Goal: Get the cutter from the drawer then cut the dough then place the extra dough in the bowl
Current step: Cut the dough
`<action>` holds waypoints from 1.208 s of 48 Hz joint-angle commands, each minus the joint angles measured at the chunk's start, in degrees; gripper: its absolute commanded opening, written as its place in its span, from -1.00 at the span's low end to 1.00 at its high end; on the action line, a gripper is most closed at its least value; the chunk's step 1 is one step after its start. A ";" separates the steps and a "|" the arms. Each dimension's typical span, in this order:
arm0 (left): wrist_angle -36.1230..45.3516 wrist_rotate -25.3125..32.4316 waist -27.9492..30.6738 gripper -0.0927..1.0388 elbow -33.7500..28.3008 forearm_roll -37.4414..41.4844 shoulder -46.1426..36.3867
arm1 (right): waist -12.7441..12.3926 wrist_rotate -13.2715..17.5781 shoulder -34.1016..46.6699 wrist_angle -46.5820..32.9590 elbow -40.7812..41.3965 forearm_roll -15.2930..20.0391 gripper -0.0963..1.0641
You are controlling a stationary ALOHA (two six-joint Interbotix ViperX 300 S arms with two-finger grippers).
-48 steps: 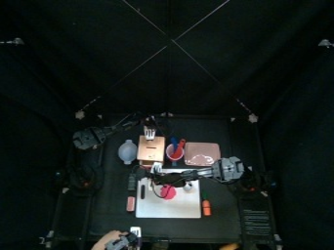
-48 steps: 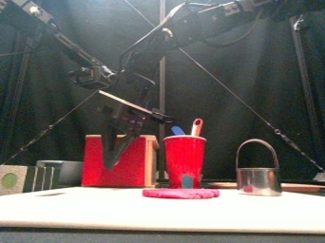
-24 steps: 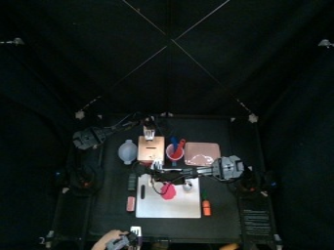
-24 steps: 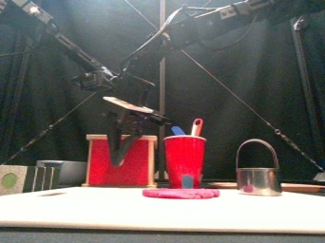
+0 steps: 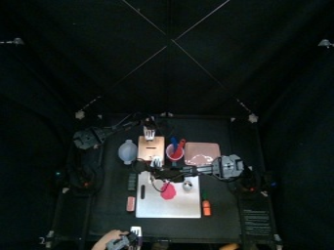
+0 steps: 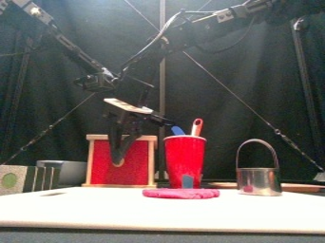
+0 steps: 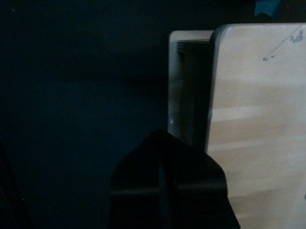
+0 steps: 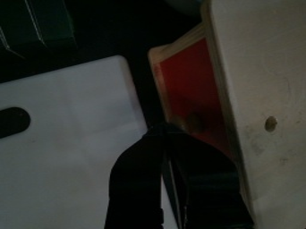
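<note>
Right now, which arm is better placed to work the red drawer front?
Right. The right gripper sits at the red drawer front, next to the white board. The left gripper hangs over the top of the wooden box, away from that face.

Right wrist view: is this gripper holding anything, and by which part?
Apparently nothing: the right gripper is shut, its tip at the edge of the red drawer front.

Red cup [image 6: 185, 158] with a blue toy knife [image 6: 196, 126] in it — stands behind the white cutting board [image 5: 183, 207]. Pink tray [image 5: 206, 151] just right of the cup.
</note>
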 commanded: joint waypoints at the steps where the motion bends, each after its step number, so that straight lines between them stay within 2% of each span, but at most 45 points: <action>1: 0.00 0.09 -0.26 -0.31 -1.32 -0.18 -0.79 | -1.14 -0.09 -1.49 -0.18 -1.23 -0.53 -0.60; 10: 0.00 0.00 -0.18 -0.30 -1.14 -0.09 -0.79 | -1.32 0.09 -1.58 -0.62 -1.32 -0.53 -0.60; 18: -0.88 -0.53 0.09 -0.30 -1.41 -0.09 -1.05 | -0.88 0.44 -2.11 -1.32 -1.58 1.32 -0.61; 36: -3.87 -3.96 1.49 -0.31 -5.36 -0.26 -4.31 | 6.24 0.62 -6.77 -2.46 -2.11 8.96 -0.62; 46: -5.10 -6.50 1.85 -0.31 -5.36 -1.67 -7.56 | 10.72 0.88 -11.69 -1.49 0.97 9.67 -0.62; 52: -7.73 -6.33 1.67 -0.31 -3.52 -4.92 -10.28 | 11.43 2.02 -15.91 -1.67 5.45 9.49 -0.62; 58: -10.20 -6.77 0.26 -0.31 -0.79 -6.06 -12.22 | 11.78 5.54 -21.45 -1.85 12.22 8.35 -0.61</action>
